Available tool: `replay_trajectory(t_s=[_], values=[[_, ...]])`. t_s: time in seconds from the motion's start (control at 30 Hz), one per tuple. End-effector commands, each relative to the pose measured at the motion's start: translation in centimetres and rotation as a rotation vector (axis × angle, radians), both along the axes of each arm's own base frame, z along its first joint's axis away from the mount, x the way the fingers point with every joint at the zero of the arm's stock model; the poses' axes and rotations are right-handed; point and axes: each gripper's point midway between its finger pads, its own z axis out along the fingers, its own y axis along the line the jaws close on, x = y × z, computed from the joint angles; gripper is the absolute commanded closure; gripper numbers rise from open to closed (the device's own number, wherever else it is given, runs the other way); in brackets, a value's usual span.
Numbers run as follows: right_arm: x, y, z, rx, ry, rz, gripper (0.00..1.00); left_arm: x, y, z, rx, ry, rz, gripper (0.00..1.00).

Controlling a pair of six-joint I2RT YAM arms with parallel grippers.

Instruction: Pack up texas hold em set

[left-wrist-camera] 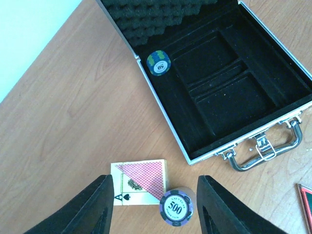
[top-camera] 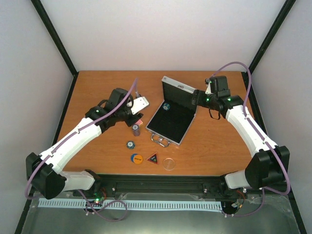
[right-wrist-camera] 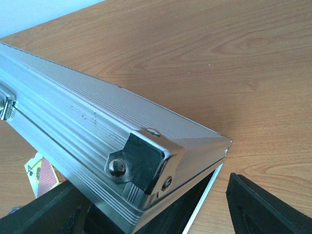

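Wooden table [top-camera: 209, 146] | white walls [top-camera: 161, 34] | open case [top-camera: 170, 122] | 1 chip [top-camera: 166, 107] stack inside

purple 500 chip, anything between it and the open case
Nothing visible: only bare table lies between the purple 500 chip and the case rim. The card pack sits beside the chip, off that path.

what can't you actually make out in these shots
- Right wrist view: case interior mostly hidden behind the silver aluminium case lid.
- Left wrist view: black-red triangle cut off by the right edge.
- Top view: print on the small teal round chip too small to read.
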Motion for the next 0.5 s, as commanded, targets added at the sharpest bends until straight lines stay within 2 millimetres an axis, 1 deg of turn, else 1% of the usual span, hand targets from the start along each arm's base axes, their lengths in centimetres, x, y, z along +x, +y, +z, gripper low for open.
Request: replay_trajectory(t_s=[0.0,0.1,0.23,0.4,0.47], values=[[0.1,0.2,1.6,0.003,-0.042,0.04,0.21,-0.4,0.8,-0.2,-0.028,0.034,0.061,0.51],[-0.5,0.6,1.7,0.012,-0.039,0.071,0.21,-0.2,1.0,-0.2,-0.027,0.029,0.075,0.49],[-1.0,0.6,1.6,0.013,-0.032,0.08,0.21,0.1,0.9,-0.6,-0.023,0.037,0.084,0.49],[-1.3,0.0,2.9,-0.013,-0.073,0.064,0.2,0.3,0.8,-1.3,-0.017,0.05,0.089,0.49],[-1.3,-0.4,3.2,-0.032,-0.08,0.056,0.17,0.3,0.8,-1.5,-0.015,0.053,0.09,0.48]])
